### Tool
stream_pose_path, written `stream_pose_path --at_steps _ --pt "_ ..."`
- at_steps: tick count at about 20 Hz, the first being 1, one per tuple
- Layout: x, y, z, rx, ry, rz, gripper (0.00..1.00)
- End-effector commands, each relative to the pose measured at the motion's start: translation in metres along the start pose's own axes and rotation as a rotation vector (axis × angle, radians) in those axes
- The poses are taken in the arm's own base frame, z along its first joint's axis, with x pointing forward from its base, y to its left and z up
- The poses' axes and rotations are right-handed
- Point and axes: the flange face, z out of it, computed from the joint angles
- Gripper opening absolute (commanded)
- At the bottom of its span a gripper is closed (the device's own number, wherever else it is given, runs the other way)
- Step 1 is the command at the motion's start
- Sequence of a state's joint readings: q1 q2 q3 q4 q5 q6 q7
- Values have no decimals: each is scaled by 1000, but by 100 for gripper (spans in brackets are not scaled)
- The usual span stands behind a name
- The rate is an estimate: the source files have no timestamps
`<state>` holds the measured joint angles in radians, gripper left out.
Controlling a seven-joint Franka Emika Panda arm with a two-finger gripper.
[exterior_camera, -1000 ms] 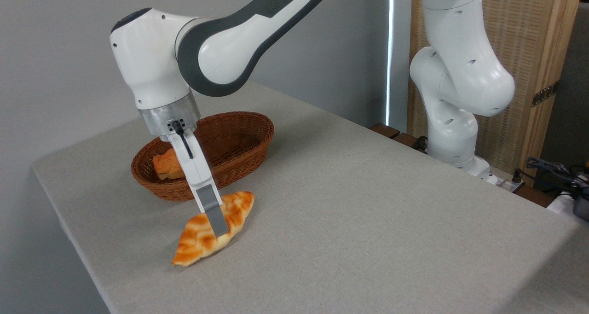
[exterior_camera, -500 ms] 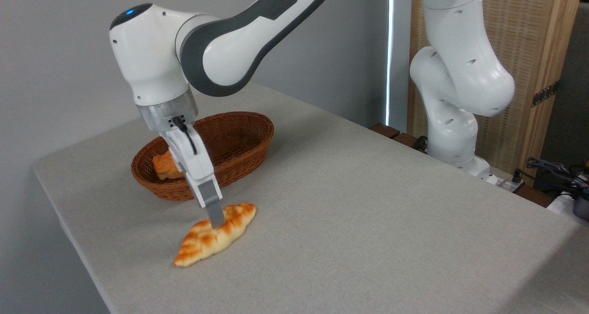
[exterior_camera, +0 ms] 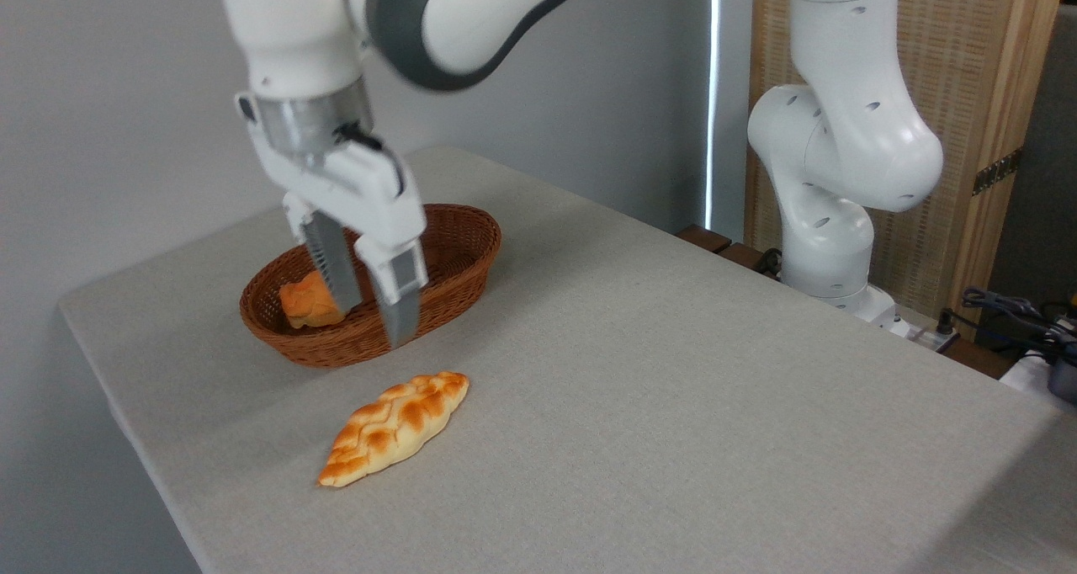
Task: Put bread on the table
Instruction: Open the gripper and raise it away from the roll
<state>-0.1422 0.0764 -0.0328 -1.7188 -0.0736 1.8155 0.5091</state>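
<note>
Now the gripper (exterior_camera: 374, 320) is hanging above the table (exterior_camera: 673, 406) with its two fingers parted and nothing between them — the gap shows plainly, with wicker visible through it. The bread (exterior_camera: 394, 427) is lying flat on the grey cloth below the fingertips and a little toward the camera, clear of them, its long axis running diagonally and its upper tip pointing back toward the hand. Behind the fingers the brown basket (exterior_camera: 458, 250) is sitting close, and a small orange bun (exterior_camera: 310, 302) is resting inside it, just beside the left finger as the camera sees it.

Judging from how things lie, the placing itself looks done, and the step in hand is the clean retreat. Doing it well is mostly a matter of rising straight — the fingers are standing in front of the basket's near wall, so any sideways or backward drift at this height risks clipping the rim or nudging the bun. Keeping the fingers spread while lifting is also sensible, since nothing needs gripping and a closing motion gains nothing. The loaf is looking settled and unlikely to roll, lying well in from the table's near edge, so the arm needs only height before swinging clear
</note>
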Motion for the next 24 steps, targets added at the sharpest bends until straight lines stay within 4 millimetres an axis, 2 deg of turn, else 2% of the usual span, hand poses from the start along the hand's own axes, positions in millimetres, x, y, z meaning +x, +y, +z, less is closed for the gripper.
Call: stream_pose_path --at_steps 1,4,6,12,19,24 --pt "-26 -10 -27 24 -1 14 100" --pt "-41 -15 -41 80 -54 107 100" --pt "-52 -22 -48 82 -65 97 100" --pt "-64 -27 -70 75 -74 70 100" --pt "-68 -20 -96 20 -80 56 100" --pt "-71 -21 -101 0 -71 43 100"
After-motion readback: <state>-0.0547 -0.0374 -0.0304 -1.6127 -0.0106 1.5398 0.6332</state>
